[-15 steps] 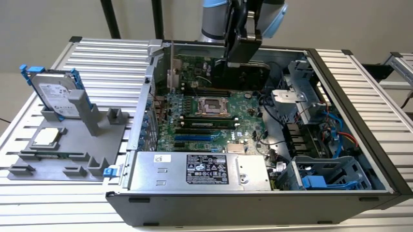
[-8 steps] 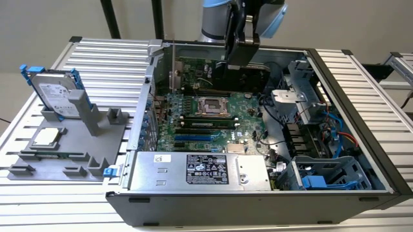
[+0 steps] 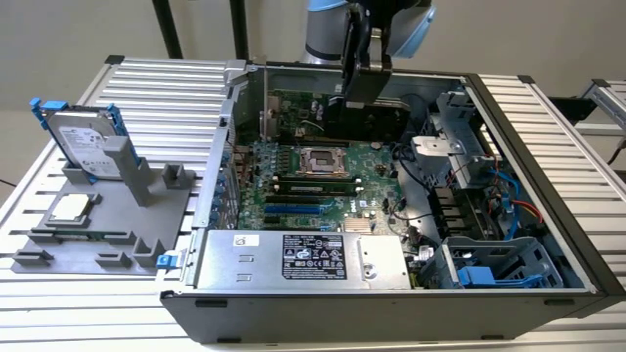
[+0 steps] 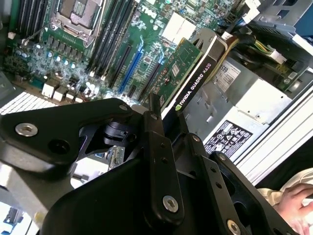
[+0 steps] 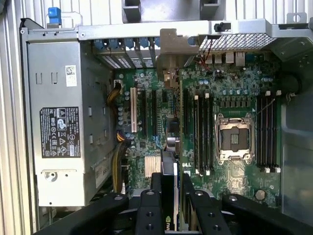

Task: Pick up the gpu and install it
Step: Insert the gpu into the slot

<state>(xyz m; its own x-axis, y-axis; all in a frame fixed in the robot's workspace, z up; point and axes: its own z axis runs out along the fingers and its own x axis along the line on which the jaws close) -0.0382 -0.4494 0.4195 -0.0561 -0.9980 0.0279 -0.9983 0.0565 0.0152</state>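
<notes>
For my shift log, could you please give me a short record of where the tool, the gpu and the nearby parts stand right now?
tool: shut on the gpu, over the open computer case
gpu: held on edge above the motherboard, not yet in a slot
hard drive: upright on the grey stand, at the exterior view's left of the case
person: a hand beside the case in the second wrist view
</notes>
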